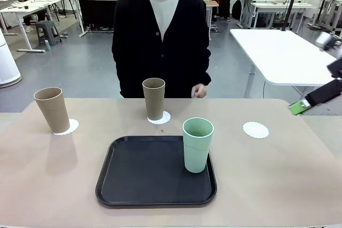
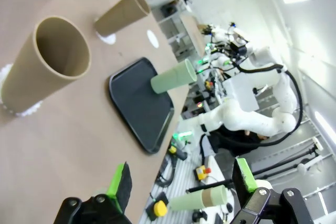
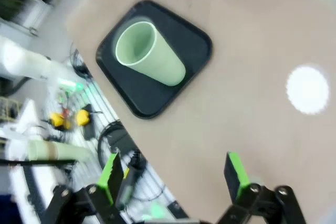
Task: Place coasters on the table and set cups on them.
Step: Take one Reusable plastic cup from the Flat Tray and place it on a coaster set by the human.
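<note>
Beige table (image 1: 278, 185) with a black tray (image 1: 144, 172) at centre front. Mint green cup (image 1: 197, 144) stands upright on the tray's right side, not on any coaster. Left tan cup (image 1: 52, 109) upright on a doily coaster (image 1: 71, 127) near the table's left edge; middle tan cup (image 1: 154, 98) upright on a second coaster (image 1: 162, 118) just behind the tray. Third coaster (image 1: 255, 130) lies bare to the right of the tray, well apart from the cups. Right gripper (image 1: 300, 106) hangs at the table's right edge; in its wrist view its jaws stand spread, holding nothing, out to the right of the bare coaster. Left gripper (image 2: 181, 182) also spread wide, nothing between its pads, near the left tan cup. Person's hand (image 1: 199, 91) rests at the far edge.
</note>
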{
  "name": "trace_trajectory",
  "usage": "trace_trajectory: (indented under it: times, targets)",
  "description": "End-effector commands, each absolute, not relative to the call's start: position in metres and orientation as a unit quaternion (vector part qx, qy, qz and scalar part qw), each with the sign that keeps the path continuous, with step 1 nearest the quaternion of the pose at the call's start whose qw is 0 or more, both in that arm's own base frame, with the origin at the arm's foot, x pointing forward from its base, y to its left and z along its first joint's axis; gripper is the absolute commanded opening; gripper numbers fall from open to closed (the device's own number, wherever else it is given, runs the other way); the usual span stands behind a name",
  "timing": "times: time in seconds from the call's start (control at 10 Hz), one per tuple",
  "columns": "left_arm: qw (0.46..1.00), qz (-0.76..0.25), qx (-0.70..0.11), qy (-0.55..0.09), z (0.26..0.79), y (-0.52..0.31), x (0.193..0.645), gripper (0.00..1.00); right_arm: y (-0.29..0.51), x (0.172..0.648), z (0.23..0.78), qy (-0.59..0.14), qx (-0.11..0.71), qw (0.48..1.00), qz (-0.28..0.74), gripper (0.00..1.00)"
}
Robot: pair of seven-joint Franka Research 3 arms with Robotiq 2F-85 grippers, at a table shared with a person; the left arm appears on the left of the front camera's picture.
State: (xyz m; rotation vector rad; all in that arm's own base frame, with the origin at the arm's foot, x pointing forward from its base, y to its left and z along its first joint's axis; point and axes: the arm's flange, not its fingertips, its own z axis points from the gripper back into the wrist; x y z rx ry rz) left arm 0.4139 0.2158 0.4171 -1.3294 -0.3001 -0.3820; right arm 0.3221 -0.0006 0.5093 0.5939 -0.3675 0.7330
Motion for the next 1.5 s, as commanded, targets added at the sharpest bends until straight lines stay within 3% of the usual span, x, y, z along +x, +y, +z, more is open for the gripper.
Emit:
trace_trajectory:
  times: [0.0,0.4,1.2,1.4]
  targets:
    - [0.760,-0.173,-0.610,-0.140,0.418,0.217,0.412,1.00,0.036,0.321,0.497,-0.223,0.213,0.838,0.450,1.00]
    - [0.760,-0.173,-0.610,-0.140,0.418,0.217,0.412,1.00,0.102,0.341,0.460,-0.200,0.103,0.840,0.493,1.00]
    - [0.760,-0.173,-0.610,-0.140,0.418,0.217,0.412,1.00,0.105,0.353,0.475,-0.215,0.115,0.825,0.511,1.00]
    - [0.760,-0.173,-0.610,-0.140,0.418,0.217,0.412,1.00,0.096,0.351,0.445,-0.290,0.183,0.671,0.657,1.00]
